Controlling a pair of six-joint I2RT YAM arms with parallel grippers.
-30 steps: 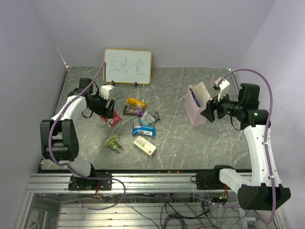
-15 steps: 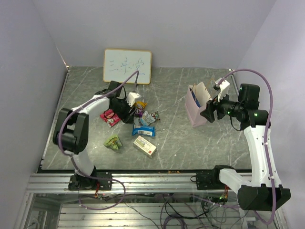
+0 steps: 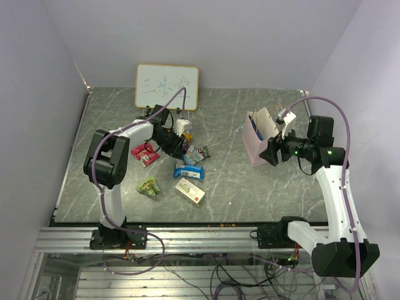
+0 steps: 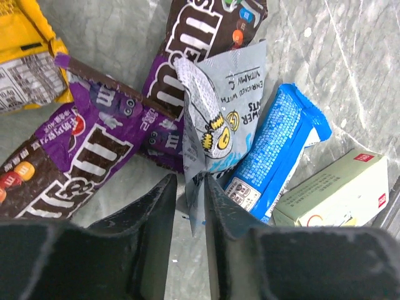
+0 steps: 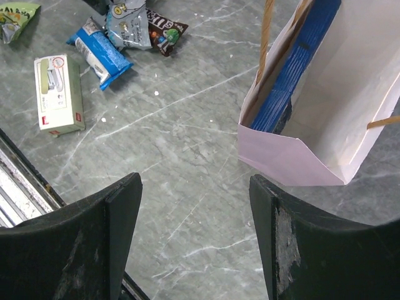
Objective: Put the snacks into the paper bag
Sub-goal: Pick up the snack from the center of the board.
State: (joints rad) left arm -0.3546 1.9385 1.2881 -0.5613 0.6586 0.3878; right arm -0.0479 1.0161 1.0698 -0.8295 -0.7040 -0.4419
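Note:
Several snacks lie left of centre. In the left wrist view a grey-blue packet (image 4: 215, 119) stands on edge between a purple wrapper (image 4: 81, 150) and a blue-white bar (image 4: 275, 150). My left gripper (image 4: 190, 194) has narrowed around the grey packet's lower edge, with a gap still showing beside the left finger. A brown wrapper (image 4: 200, 31) and an orange-yellow one (image 4: 28, 56) lie beyond. The pale pink paper bag (image 3: 256, 140) stands at the right with a dark blue crisp bag (image 5: 297, 75) inside. My right gripper (image 5: 195, 206) hangs open and empty just beside the paper bag (image 5: 331, 119).
A pale green box (image 3: 189, 191), a green packet (image 3: 148, 185) and a pink-red packet (image 3: 145, 152) lie near the pile. A white writing board (image 3: 167, 86) stands at the back left. The table's near edge rail shows at the lower left of the right wrist view.
My left arm swung right from the pink-red packet to the middle of the pile, and its jaws narrowed around the grey packet's edge. The right arm shifted slightly toward the bag.

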